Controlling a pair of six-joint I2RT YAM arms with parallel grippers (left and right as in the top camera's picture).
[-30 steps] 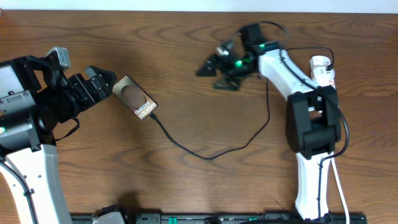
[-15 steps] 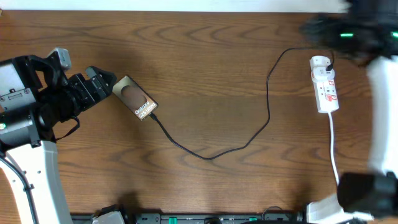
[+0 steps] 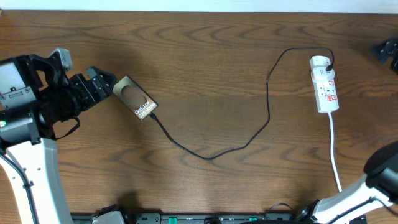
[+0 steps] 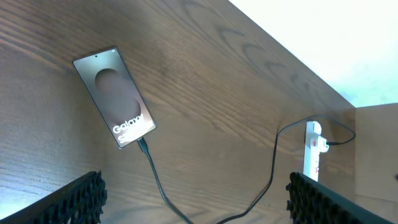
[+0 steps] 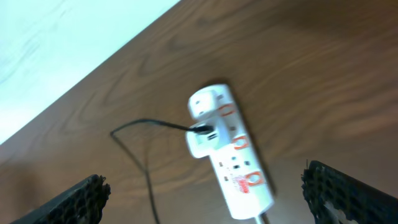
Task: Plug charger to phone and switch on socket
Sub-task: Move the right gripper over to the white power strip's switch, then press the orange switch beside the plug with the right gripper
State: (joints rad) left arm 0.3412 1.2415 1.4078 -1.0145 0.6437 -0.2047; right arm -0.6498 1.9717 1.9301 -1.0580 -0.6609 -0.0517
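Observation:
The phone (image 3: 135, 99) lies screen up on the table, left of centre, and shows in the left wrist view (image 4: 115, 94). The black charger cable (image 3: 211, 155) has its tip in the phone's lower end and runs in a loop to the white socket strip (image 3: 324, 84), where its black plug sits near the round end. My left gripper (image 3: 111, 85) is open and empty, just left of the phone; its fingers (image 4: 196, 199) stand wide apart. My right gripper (image 3: 387, 50) is at the far right edge, open and empty (image 5: 205, 190), raised, to the right of the socket (image 5: 233, 158).
The socket's thick white cord (image 3: 334, 149) runs toward the table's front edge. The table's far edge meets a white wall (image 5: 62, 37). The cable's loop (image 4: 270, 180) lies across the middle of the table.
My right arm has swung from the table's middle to the far right edge, past the socket. The left arm, phone and cable have not moved.

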